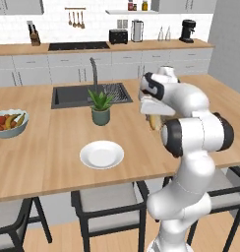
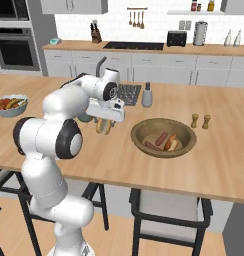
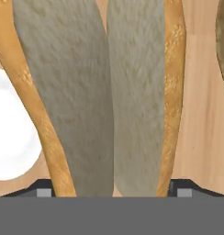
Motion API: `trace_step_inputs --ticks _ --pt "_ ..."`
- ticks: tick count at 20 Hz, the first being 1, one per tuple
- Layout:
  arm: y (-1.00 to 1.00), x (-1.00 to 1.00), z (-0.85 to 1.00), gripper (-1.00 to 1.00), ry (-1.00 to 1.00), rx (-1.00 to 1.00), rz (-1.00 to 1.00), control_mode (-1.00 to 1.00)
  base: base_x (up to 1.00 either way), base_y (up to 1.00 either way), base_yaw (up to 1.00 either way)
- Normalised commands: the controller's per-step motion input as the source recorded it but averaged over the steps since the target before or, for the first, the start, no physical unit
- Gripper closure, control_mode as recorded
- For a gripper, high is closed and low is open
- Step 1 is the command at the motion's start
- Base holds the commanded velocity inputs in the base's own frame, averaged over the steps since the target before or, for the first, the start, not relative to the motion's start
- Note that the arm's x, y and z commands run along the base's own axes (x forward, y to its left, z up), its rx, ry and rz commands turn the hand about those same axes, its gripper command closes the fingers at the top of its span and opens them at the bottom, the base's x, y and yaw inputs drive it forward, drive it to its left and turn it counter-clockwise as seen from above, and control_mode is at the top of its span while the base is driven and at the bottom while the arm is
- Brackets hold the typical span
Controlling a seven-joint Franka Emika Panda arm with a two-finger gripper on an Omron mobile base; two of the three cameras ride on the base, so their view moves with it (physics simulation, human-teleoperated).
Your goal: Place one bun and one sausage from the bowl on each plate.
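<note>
Centre of the right base view: your gripper (image 2: 104, 125) clamps a split bun (image 2: 103, 126) wide, left of the wooden bowl (image 2: 186, 145). Releasing off-centre could tip it off the plate (image 1: 87, 160).

I'm seeing a split bun (image 3: 109, 92) sitting between my fingertips (image 3: 44, 190), its pale cut faces toward the camera. A white plate (image 3: 10, 133) is showing at left over the wooden counter (image 3: 201, 114).

A potted plant (image 1: 100, 108) stands beside the sink (image 1: 73, 96) — a fruit bowl (image 1: 10, 123) near the island's (image 1: 43, 157) edge.
</note>
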Motion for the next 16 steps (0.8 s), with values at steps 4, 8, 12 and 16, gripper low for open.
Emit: trace_step_inputs --ticks 4,8,12,16 --pt "1.00 -0.11 0.00 1.00 0.16 -0.03 0.00 -1.00 0.00 0.00 0.00" --pt "1.00 -0.08 0.00 1.00 0.18 0.00 0.00 -1.00 0.00 0.00 0.00" --pt "1.00 -0.05 -0.09 1.00 0.18 0.00 0.00 -1.00 0.00 0.00 0.00" --pt "1.00 0.00 -0.31 1.00 0.10 0.00 -0.01 -1.00 0.00 0.00 0.00"
